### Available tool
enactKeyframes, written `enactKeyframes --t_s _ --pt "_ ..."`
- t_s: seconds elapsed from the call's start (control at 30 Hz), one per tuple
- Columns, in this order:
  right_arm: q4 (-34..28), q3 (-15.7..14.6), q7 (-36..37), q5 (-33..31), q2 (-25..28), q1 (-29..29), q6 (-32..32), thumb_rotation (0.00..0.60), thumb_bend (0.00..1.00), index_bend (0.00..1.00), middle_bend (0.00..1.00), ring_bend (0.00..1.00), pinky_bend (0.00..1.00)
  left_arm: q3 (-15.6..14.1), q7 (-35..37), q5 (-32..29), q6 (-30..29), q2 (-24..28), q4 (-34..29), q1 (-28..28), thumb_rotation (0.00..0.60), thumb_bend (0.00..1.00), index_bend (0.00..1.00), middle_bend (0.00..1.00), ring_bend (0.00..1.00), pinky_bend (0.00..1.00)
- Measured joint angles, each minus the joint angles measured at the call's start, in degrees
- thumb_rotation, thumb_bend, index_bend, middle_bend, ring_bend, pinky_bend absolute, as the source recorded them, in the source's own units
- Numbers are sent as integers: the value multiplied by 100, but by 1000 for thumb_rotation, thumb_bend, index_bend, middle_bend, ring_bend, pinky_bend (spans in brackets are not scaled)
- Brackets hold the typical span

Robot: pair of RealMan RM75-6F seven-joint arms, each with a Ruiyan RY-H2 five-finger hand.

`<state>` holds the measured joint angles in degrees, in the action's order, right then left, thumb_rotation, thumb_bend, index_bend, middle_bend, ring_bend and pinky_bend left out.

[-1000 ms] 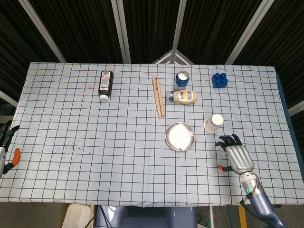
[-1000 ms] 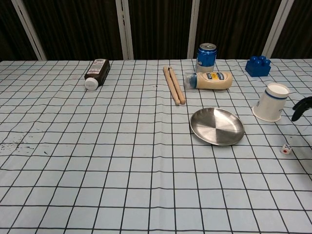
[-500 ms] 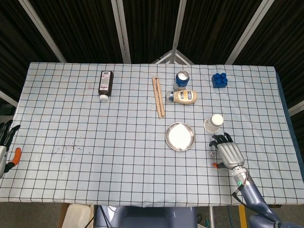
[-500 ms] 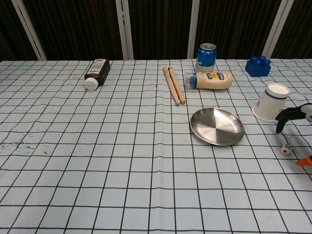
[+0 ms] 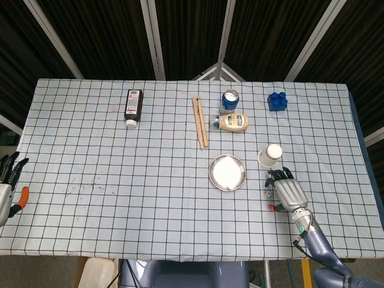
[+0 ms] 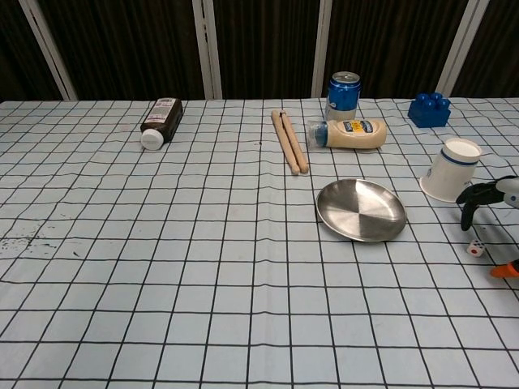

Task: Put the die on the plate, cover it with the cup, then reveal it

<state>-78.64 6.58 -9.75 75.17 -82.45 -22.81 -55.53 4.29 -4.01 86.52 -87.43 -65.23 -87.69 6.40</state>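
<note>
A small white die (image 6: 476, 250) (image 5: 267, 194) lies on the checked cloth right of the round steel plate (image 6: 361, 210) (image 5: 227, 171). A white paper cup (image 6: 451, 169) (image 5: 270, 155) stands mouth down behind the die. My right hand (image 5: 288, 191) (image 6: 493, 204) is down by the die with dark fingers spread and an orange-tipped thumb low beside it; it holds nothing. At the table's left edge my left hand (image 5: 9, 186) rests off the cloth with fingers apart, seen only in the head view.
At the back lie a dark bottle (image 5: 132, 107), a pair of wooden sticks (image 5: 200, 122), a blue can (image 5: 230, 100), a mayonnaise bottle (image 5: 232, 122) on its side and a blue brick (image 5: 276, 101). The table's near edge runs under my right forearm.
My right hand has come down by the die. The die, cup and plate have not moved.
</note>
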Motion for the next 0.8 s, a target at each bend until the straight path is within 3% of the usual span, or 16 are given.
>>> enactKeyframes --t_s 0.33,0.8 --pt "151 -54 111 44 -71 -70 -5 600 228 455 176 150 0 -4 -91 -15 29 -29 -9 16 600 707 106 0 0 0" --pt "194 -82 86 -11 -95 -151 29 600 270 468 176 151 0 2 -111 -38 35 -35 -10 22 600 706 110 0 0 0"
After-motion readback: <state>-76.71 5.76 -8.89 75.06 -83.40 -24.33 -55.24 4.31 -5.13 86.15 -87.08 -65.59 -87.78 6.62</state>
